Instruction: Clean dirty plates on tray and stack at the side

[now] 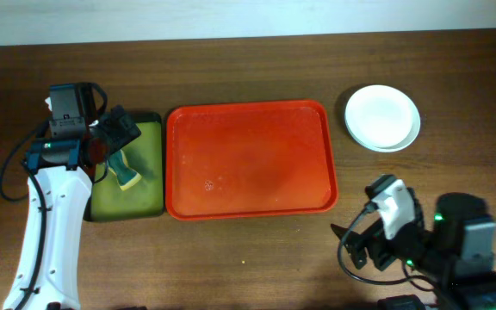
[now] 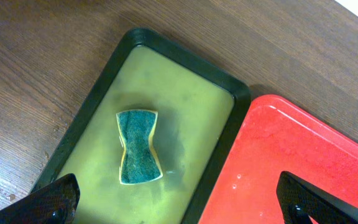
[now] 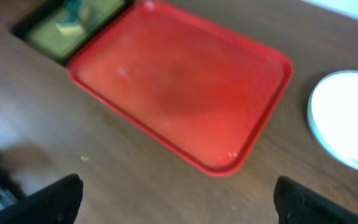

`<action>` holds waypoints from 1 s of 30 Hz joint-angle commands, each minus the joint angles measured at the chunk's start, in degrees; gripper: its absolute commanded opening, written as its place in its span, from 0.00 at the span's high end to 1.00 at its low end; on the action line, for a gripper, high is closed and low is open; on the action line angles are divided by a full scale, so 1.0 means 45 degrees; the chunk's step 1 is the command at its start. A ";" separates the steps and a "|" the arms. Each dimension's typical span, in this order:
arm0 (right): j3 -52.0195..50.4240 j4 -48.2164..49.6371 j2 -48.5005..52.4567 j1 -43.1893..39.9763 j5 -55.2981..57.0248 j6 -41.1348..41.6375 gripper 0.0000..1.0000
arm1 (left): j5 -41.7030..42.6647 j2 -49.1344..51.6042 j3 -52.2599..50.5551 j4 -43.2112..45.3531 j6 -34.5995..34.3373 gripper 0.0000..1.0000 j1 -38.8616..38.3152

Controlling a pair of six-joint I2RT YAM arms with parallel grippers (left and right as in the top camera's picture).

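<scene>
Plates (image 1: 382,117) sit stacked on the desk (image 1: 257,258), off the tray (image 1: 248,159) and just past its far corner on your right arm's side. The top one is white, with another pale rim showing under it. You cannot count the stack from any view.

Only the overhead view shows both arms at once. The left one is over the black tray (image 1: 155,207), the right one is near the front edge of the desk, well apart from the plates.

The left wrist view gives you what overhead hides. The sponge (image 2: 137,146) lies flat in the greenish inside of the black tray, green scrub side up, pinched at the waist. The left fingers (image 2: 55,199) are spread wide above it and hold nothing. This view also shows small droplets on the red tray corner and on the desk by the black tray. No plates are in it.

The right wrist view is blurred. The right fingers (image 3: 48,199) are wide apart and hold nothing. The whole red tray shows between them, with the plates cut off at the right edge and the black tray at far left.

The black tray touches the red tray's short side. The desk is dark brown woodgrain with a small pale crumb (image 1: 244,258) near the front. A pale strip runs beyond the far edge.
</scene>
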 commanded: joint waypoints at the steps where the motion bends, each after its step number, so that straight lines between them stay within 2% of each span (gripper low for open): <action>1: -0.2492 0.2424 -0.0578 0.0102 0.0345 0.0015 0.01 | 0.0029 -0.0024 0.0121 0.0015 0.0165 0.01 0.0029; 3: -0.4279 0.4299 -0.1894 0.0102 0.0345 0.0015 0.01 | 0.0029 -0.0024 0.0126 0.0019 0.0165 0.00 0.0029; 5: -0.6178 0.5659 -0.4323 0.0102 0.0355 0.0010 0.01 | 0.0029 -0.0024 0.0126 0.0015 0.0165 0.01 0.0029; 10: -0.8621 0.7601 -0.7752 0.0112 0.1059 0.0010 0.01 | 0.0029 -0.0024 0.0126 0.0015 0.0165 0.01 0.0029; 14: -1.0642 1.1045 -0.7990 0.0112 0.1409 0.0107 0.01 | 0.0029 -0.0024 0.0126 0.0019 0.0165 0.01 0.0029; 20: -1.1254 1.3556 -0.7990 -0.1020 0.3128 0.0204 0.01 | 0.0029 -0.0024 0.0126 0.0019 0.0165 0.01 0.0029; 22: -1.1254 1.3415 -0.7990 -0.1409 0.3288 0.0204 0.01 | 0.0029 -0.0024 0.0126 0.0019 0.0165 0.01 0.0029; 24: -1.1254 1.2279 -0.7990 -0.1549 0.3458 0.0296 0.01 | 0.0029 -0.0024 0.0126 0.0019 0.0165 0.01 0.0029; 26: -1.1254 1.2313 -0.7990 -0.1559 0.3691 0.0418 0.01 | 0.0029 -0.0024 0.0126 0.0015 0.0165 0.01 0.0029; 27: -1.1254 1.2303 -0.7990 -0.1559 0.4439 0.1394 0.01 | 0.0029 -0.0024 0.0126 0.0015 0.0165 0.01 0.0029; 28: -1.1254 1.2128 -0.7990 -0.1559 0.5945 0.3473 0.01 | 0.0029 -0.0024 0.0126 0.0019 0.0165 0.01 0.0029; 29: -1.1254 1.2172 -0.7990 -0.1564 0.6591 0.4459 0.01 | 0.0029 -0.0024 0.0121 0.0019 0.0165 0.01 0.0029; 30: -1.1254 1.2225 -0.7990 -0.1569 0.6839 0.4697 0.01 | 0.0029 -0.0024 0.0126 0.0019 0.0165 0.00 0.0029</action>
